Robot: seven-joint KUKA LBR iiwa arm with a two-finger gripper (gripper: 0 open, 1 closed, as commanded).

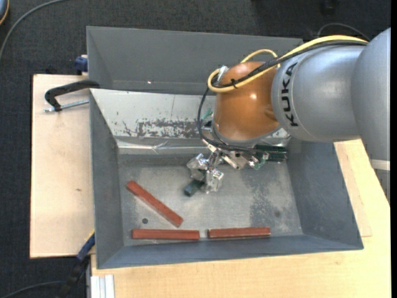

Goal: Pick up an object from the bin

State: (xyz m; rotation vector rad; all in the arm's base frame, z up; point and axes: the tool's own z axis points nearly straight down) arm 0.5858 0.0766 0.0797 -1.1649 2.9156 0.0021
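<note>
My gripper (208,174) hangs low over the middle of the bin floor, under the orange cover. A small dark teal block (191,189) lies right at its lower-left tip, touching it or nearly so; I cannot tell whether it is gripped. A red-brown bar (154,203) lies slantwise on the floor to the left of the gripper, apart from it.
Two more red-brown bars (165,233) (239,232) lie end to end along the front wall. A green and dark thing (272,154) shows at the back right, partly under the arm. The arm covers the bin's back right.
</note>
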